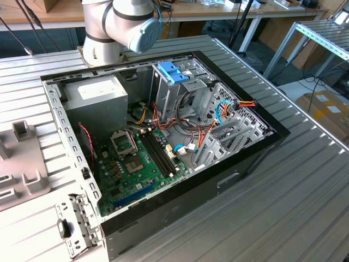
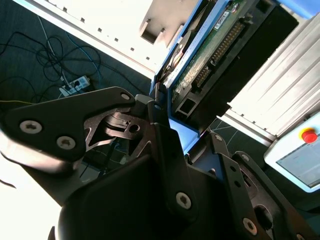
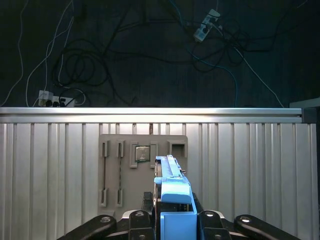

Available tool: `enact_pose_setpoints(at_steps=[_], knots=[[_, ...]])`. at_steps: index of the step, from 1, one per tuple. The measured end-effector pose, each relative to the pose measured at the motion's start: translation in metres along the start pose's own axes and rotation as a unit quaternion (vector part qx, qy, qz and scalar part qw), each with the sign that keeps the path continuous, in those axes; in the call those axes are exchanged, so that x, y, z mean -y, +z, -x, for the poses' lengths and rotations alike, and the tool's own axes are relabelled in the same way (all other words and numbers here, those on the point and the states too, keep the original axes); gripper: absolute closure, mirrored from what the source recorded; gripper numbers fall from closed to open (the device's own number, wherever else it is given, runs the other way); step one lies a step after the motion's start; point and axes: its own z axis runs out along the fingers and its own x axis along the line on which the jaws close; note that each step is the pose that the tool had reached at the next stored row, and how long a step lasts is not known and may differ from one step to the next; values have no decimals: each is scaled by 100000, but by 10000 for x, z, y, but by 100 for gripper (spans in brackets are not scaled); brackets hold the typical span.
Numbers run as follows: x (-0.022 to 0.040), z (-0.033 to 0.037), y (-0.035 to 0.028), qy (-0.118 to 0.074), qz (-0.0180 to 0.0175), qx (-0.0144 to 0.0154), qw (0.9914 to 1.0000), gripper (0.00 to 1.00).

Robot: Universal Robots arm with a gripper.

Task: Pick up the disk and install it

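Ribbed, matt silver metal desk (image 3: 250, 165); smooth light-blue plastic-framed disk (image 3: 172, 192); matt black metal claw (image 3: 176, 222).

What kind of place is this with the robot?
Probably a robotics lab or workshop: a robot arm, its gripper holding the disk, an open computer case on a ribbed metal table, and workbenches behind.

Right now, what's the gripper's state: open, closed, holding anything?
The gripper: closed, holding the disk by its light-blue carrier, as seen in the first wrist view.
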Motion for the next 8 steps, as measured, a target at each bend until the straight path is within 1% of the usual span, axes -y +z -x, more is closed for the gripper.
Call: enact_pose_setpoints(at_steps=[8], knots=[[0, -16, 0, 0, 1, 0, 100000, 63]])
